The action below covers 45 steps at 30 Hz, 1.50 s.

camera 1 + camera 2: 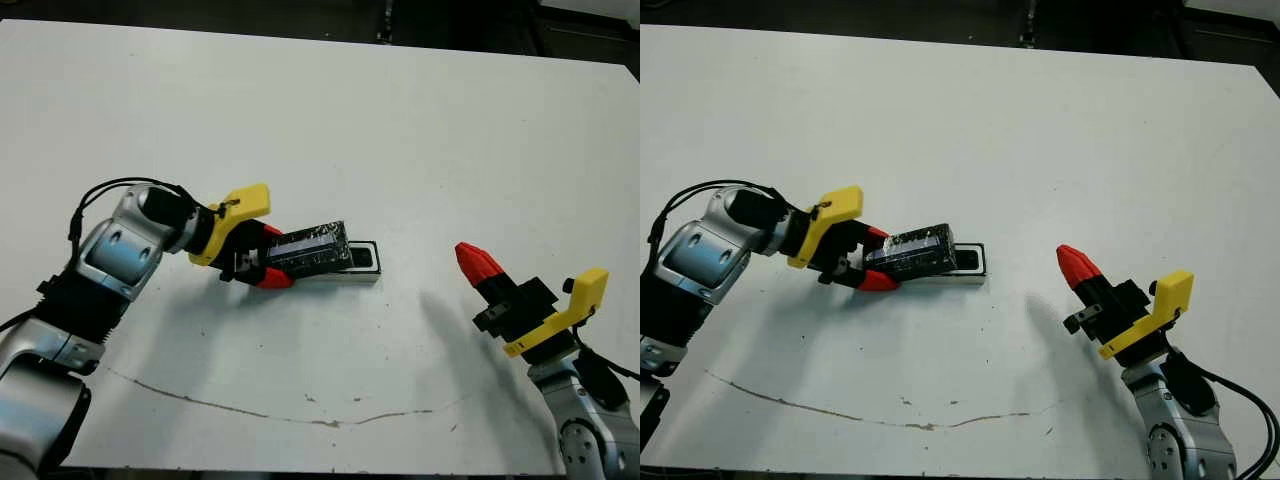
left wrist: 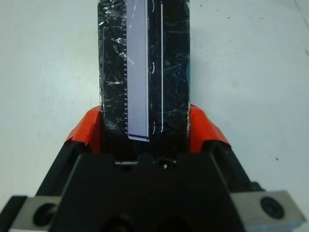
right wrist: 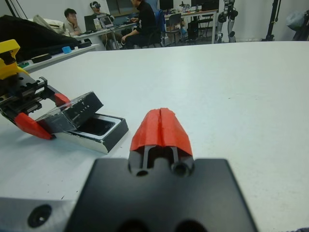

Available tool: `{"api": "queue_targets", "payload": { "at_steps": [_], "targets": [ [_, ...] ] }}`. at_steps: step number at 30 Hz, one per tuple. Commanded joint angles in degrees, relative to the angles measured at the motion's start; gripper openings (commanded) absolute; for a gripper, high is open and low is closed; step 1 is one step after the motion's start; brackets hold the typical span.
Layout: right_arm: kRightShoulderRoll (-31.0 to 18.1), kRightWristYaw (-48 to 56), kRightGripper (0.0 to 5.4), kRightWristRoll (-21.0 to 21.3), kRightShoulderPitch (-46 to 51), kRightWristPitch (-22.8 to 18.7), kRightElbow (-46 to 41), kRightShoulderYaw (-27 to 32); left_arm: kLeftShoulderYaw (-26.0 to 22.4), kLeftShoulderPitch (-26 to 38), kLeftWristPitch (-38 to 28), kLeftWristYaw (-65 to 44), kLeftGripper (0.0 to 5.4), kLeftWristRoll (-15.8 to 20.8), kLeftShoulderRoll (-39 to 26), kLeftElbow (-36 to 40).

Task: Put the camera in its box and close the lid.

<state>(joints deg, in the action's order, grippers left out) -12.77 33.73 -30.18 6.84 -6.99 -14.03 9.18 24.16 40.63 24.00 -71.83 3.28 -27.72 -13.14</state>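
At about 9 o'clock of the box [image 1: 366, 262], my left gripper [image 1: 268, 262] pinches the lid [image 1: 308, 250], tilted lengthwise over it, far end high. Camera [image 3: 98, 126] sits inside already. Right gripper [image 1: 478, 265] pressed together, well off at 3 o'clock.

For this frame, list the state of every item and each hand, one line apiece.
lid: held by the left hand, tilted over the box, not yet seated.
box: on the table, open at the end nearer the right hand.
camera: lying inside the box, partly covered by the lid.
left hand: shut on the lid, one finger on each long side.
right hand: shut, empty, apart from the box.
table: white, with a thin dark scuff line along its near edge.
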Motion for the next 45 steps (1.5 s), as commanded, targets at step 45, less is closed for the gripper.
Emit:
{"api": "queue_targets", "payload": {
  "at_steps": [45],
  "targets": [
    [-0.2,-1.0,0.00,-0.4,1.0,1.0,-0.3,0.4,11.4,4.3,-1.5,7.3,4.40,-9.9,15.2,-5.9]
  ]
}}
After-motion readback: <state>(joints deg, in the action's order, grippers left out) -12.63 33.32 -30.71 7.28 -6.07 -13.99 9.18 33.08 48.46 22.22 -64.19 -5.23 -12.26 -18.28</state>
